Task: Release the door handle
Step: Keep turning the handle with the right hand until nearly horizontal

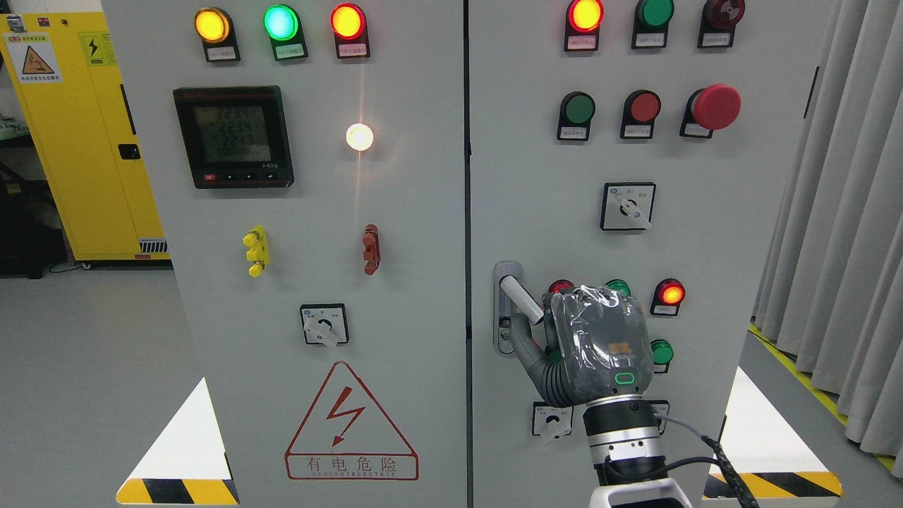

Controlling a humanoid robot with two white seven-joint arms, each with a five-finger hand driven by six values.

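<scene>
The grey electrical cabinet (423, 282) fills nearly all I see, split by a dark seam into a left and a right door. Left of the cabinet stands a yellow safety cabinet (77, 141), and right of it hang pale curtains (839, 212). On the cabinet's left door sit a black meter display (233, 136), a red-bordered warning triangle (350, 423) low down, and a bright white lamp (359, 137) beside the meter. On the right door, high up, a red mushroom button (714, 106) sticks out. My right hand (589, 346) comes up from the bottom edge against the lower part of the right door, its back toward me, covered in a clear wrap. The door handle (520, 298) sits just right of the cabinet's seam, its lever slanting down to the right toward my hand. My thumb (525, 346) lies under the lever and the lever's end meets my fingers; whether they clasp it or have loosened I cannot tell.
</scene>
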